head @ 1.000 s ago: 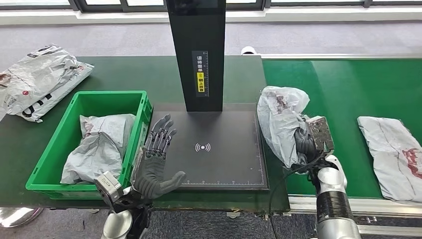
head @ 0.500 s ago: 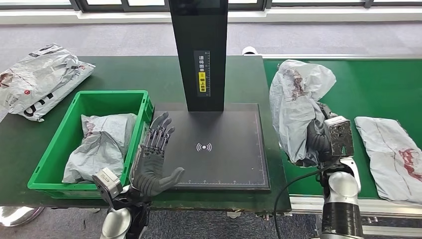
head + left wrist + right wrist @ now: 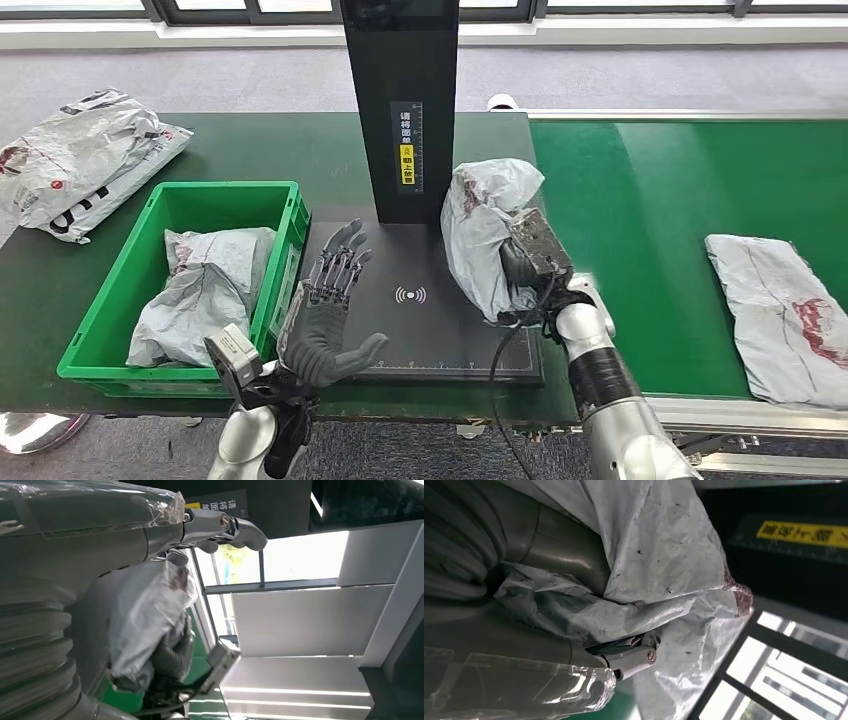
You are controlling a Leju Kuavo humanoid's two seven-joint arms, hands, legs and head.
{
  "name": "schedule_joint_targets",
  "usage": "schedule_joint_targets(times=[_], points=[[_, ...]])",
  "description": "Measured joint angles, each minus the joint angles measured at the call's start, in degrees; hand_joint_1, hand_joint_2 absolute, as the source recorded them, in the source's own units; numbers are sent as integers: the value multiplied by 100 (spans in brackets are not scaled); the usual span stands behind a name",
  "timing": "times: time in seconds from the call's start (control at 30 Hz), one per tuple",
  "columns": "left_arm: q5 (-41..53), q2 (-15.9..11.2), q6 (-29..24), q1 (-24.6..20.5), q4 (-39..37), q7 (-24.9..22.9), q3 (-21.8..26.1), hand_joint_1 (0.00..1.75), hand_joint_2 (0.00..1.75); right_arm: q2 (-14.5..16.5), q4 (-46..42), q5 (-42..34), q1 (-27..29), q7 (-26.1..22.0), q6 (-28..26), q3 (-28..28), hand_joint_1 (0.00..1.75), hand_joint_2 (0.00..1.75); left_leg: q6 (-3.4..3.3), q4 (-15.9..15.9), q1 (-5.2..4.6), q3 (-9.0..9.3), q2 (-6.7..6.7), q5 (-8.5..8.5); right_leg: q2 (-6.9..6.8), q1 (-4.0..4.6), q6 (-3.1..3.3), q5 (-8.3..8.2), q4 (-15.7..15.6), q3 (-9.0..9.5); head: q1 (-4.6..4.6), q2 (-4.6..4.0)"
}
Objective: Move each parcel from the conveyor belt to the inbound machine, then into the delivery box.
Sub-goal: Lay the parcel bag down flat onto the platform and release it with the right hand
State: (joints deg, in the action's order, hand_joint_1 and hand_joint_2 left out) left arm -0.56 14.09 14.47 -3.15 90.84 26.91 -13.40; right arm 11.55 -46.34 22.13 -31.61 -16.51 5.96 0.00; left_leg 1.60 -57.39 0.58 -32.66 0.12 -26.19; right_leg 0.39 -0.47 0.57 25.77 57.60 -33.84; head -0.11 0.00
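Observation:
My right hand (image 3: 522, 272) grips a crumpled grey parcel (image 3: 480, 228) and holds it above the right part of the inbound machine's black plate (image 3: 420, 325). The same parcel (image 3: 664, 555) fills the right wrist view, wrapped around my right hand (image 3: 549, 565), and the left wrist view shows it too as a grey parcel (image 3: 145, 615). Over the plate's left edge my left hand (image 3: 325, 315) hovers open with fingers spread and nothing in it. Another grey parcel (image 3: 790, 315) lies on the green conveyor belt (image 3: 660, 190) at the right. One parcel (image 3: 200, 290) sits in the green delivery box (image 3: 105, 300).
The machine's black column (image 3: 400, 100) rises behind the plate. A white and grey bag (image 3: 80, 160) lies on the dark table at the far left. The table's front edge runs just before the box and the plate.
My right hand has carried the parcel left from the belt's edge to above the plate. My left hand has shifted slightly forward and stays open.

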Motion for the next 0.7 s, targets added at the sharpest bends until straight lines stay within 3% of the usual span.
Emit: schedule_joint_targets(times=[0.27, 0.57, 0.6, 0.63, 0.7], points=[[-97, -8, -52, -121, -132, 4, -117, 0, 175, 345, 1301, -115, -663, 171, 99, 498, 175, 175, 0, 0, -1, -2, -3, 0, -1, 0, 0, 0, 0, -7, 0, 0], [-128, -14, -52, -193, -225, 4, -197, 0, 175, 463, 1821, -271, -874, 230, 384, 624, 175, 175, 0, -1, -1, -3, -6, -1, -4, -1, 0, 0, 0, -6, 0, 0], [-142, -14, -52, -204, -240, 4, -199, 0, 175, 480, 1870, -296, -893, 258, 443, 647, 163, 175, 0, -1, -1, -3, -5, -1, -4, -1, 0, 0, 0, -6, 0, 0], [-154, -14, -53, -218, -258, 4, -201, 0, 175, 504, 1917, -311, -910, 286, 490, 675, 131, 175, 0, -1, -1, -2, -5, -1, -3, -1, 0, 0, 0, -7, 0, 0], [-172, -14, -55, -253, -296, 4, -202, 0, 175, 560, 1994, -317, -933, 310, 573, 742, 44, 175, 0, -1, -1, -2, -4, -1, -3, 0, 0, 0, 0, -8, -1, 0]])
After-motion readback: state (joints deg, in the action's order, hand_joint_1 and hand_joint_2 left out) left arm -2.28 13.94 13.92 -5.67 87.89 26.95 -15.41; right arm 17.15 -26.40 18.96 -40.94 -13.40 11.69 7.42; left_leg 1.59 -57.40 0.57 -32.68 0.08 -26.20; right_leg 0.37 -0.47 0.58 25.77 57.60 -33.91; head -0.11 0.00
